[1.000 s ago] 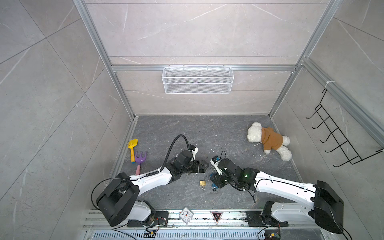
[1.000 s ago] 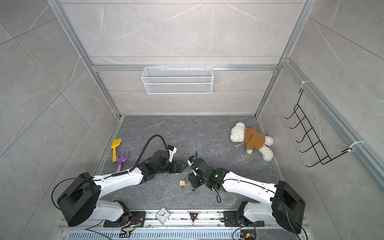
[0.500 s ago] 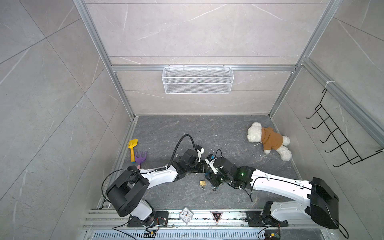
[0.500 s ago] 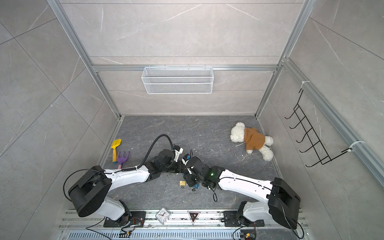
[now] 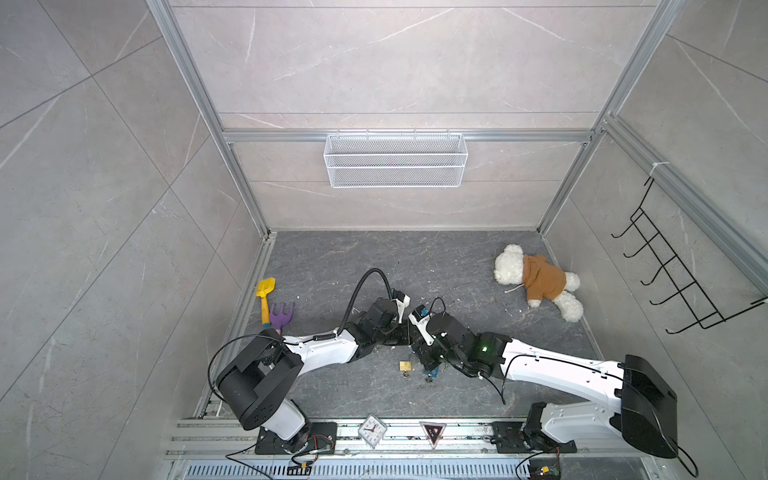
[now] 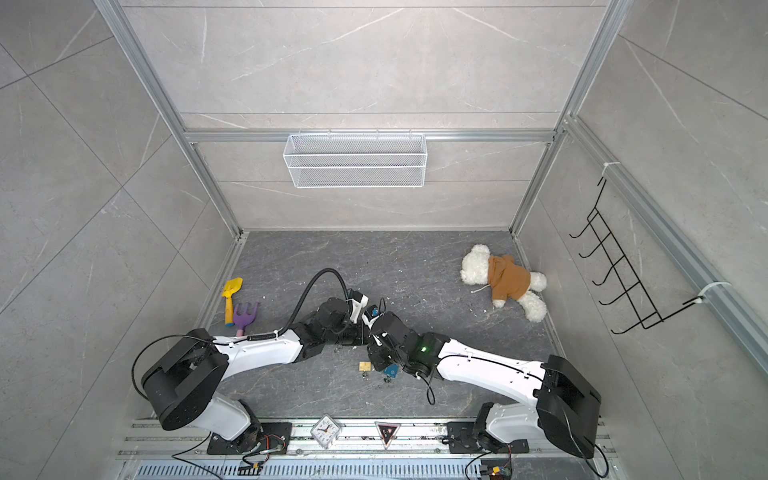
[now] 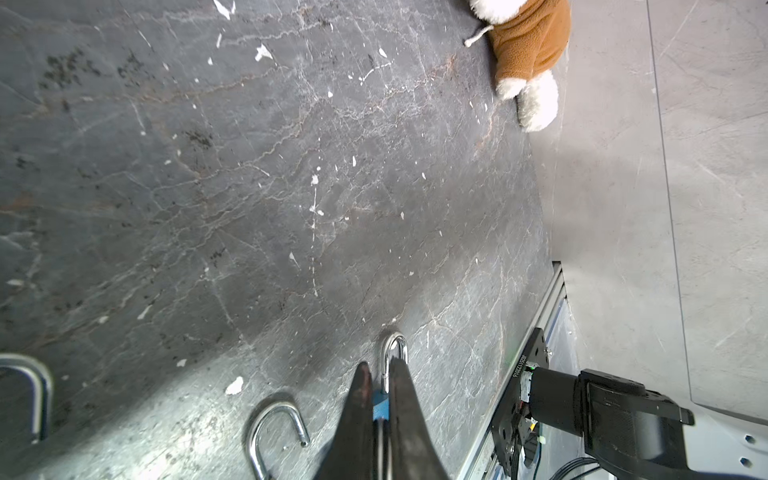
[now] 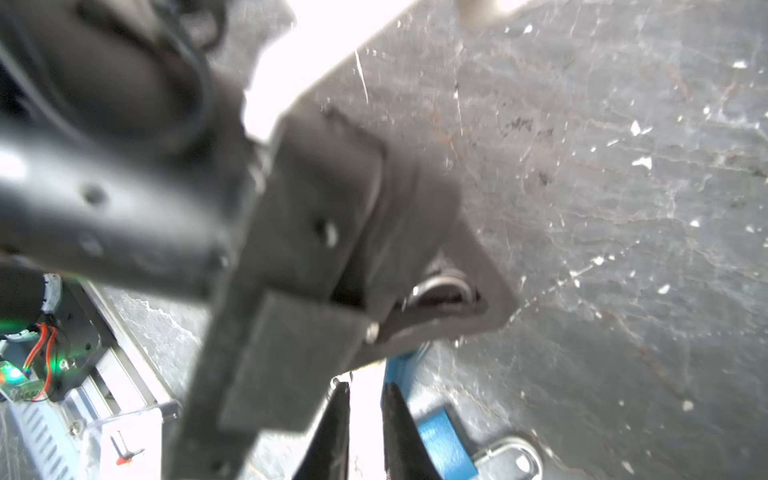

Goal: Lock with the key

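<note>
Pinching blue padlock (image 7: 379, 409): left gripper (image 7: 381, 365), fingers pressed together, low over floor (image 7: 249, 166), front middle. Silver shackle (image 7: 394, 349) sits between fingers; lock body mostly hidden. Right gripper (image 8: 366, 386) fingers close, gap between washed out white, cannot tell whether anything held. Second blue padlock (image 8: 440, 440) beside right tips, partly cut off. Left arm (image 8: 124, 187) fills right wrist view, blurred. Brass padlock (image 5: 406, 365) (image 6: 365, 366) on floor just beside right gripper in both top views. Key too small to make out.
</note>
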`<state>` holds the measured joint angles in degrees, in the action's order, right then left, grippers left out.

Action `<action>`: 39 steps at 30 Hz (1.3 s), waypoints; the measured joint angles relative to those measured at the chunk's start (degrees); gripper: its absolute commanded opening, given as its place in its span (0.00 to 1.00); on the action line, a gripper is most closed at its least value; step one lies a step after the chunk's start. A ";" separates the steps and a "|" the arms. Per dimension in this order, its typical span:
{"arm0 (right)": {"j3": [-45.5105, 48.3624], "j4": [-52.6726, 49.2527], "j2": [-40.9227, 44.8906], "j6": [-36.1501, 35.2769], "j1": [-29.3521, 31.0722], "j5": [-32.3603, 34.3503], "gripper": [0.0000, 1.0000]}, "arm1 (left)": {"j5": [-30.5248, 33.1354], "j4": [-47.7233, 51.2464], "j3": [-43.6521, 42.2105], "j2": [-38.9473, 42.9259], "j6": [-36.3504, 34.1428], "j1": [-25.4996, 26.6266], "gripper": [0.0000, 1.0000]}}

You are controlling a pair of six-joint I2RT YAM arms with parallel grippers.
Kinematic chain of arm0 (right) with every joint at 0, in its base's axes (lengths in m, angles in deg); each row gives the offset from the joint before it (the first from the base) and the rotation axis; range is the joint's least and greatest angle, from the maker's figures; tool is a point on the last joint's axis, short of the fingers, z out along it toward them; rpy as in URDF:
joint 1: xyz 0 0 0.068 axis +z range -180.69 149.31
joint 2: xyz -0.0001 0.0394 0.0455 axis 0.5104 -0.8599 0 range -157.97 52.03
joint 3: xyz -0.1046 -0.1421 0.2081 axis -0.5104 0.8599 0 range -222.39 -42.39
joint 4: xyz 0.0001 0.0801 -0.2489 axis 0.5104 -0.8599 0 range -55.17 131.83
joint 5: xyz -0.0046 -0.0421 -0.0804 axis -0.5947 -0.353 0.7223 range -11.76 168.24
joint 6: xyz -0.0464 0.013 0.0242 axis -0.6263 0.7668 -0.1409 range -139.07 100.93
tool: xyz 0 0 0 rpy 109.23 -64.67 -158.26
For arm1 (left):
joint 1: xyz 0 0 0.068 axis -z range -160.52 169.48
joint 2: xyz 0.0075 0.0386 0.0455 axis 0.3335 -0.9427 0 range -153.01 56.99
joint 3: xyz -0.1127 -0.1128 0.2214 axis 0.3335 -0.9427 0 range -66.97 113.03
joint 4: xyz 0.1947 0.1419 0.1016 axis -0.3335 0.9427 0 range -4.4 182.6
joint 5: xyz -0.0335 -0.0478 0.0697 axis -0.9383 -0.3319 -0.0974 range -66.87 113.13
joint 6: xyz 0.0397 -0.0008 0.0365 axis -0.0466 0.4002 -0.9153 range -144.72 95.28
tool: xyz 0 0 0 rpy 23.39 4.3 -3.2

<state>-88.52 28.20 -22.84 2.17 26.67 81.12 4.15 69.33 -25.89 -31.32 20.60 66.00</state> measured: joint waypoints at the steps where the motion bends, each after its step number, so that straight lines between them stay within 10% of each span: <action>1: 0.63 0.85 0.61 0.04 0.00 0.17 0.36 | 0.02 -0.70 -0.17 0.04 0.66 0.00 0.00; 21: 11.37 22.99 19.21 -17.84 -0.07 4.87 0.49 | 21.59 -11.63 -10.47 21.59 35.74 0.00 0.00; 39: 12.70 31.15 12.55 -22.75 -0.07 0.92 0.43 | 21.44 -8.20 -11.10 29.20 38.45 0.00 0.00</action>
<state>-75.82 59.35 -10.30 -20.58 26.61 82.03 25.59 61.13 -36.99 -2.12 59.05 66.00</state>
